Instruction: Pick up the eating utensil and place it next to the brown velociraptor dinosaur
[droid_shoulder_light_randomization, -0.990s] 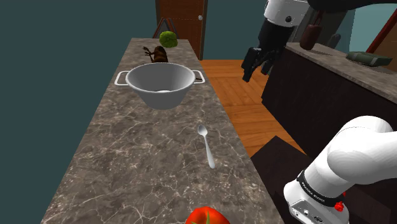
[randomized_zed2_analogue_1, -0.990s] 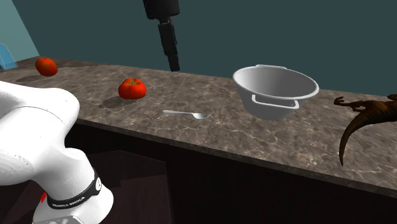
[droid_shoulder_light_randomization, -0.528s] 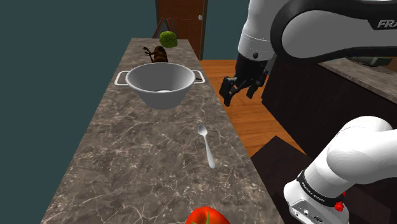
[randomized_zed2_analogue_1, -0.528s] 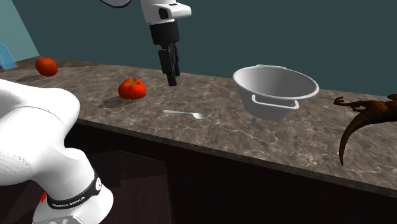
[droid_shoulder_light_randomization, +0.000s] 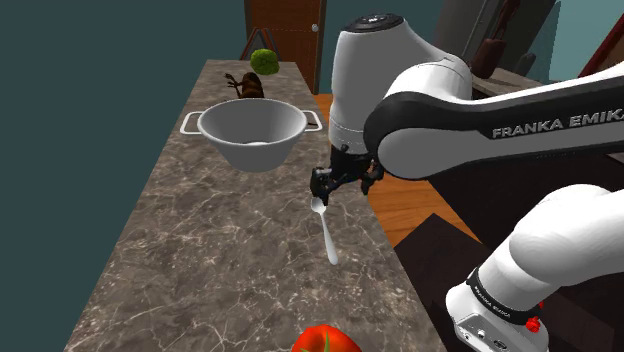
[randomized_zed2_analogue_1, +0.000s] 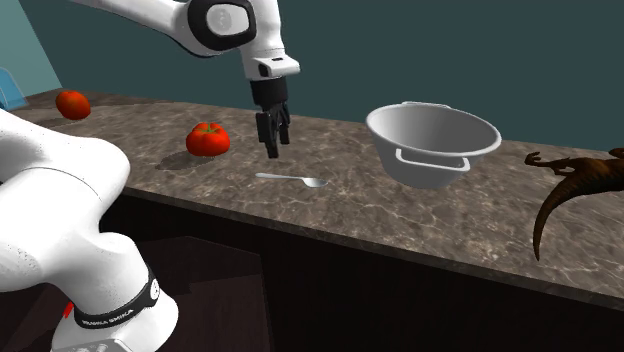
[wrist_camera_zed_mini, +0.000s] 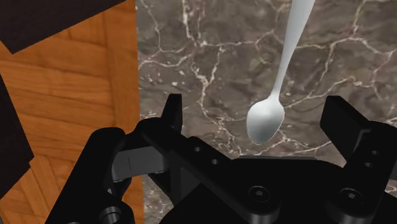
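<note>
I'm seeing black two-finger gripper (wrist_camera_zed_mini: 256, 108) hovering, jaws apart, over grey-brown marble counter (wrist_camera_zed_mini: 191, 51); slim white spoon (wrist_camera_zed_mini: 265, 121) lying flat there, bowl end btwn jaws, not touching; white arm (droid_shoulder_light_randomization: 470, 110) reading FRANKA EMIKA

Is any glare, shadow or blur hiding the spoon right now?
Shoulder view: the spoon is evenly lit, pale against the dark veined counter, no glare. Second exterior view: thin but clear, not shadowed by the gripper. Wrist view: sharp, its scoop end bright between the open fingers.
</note>
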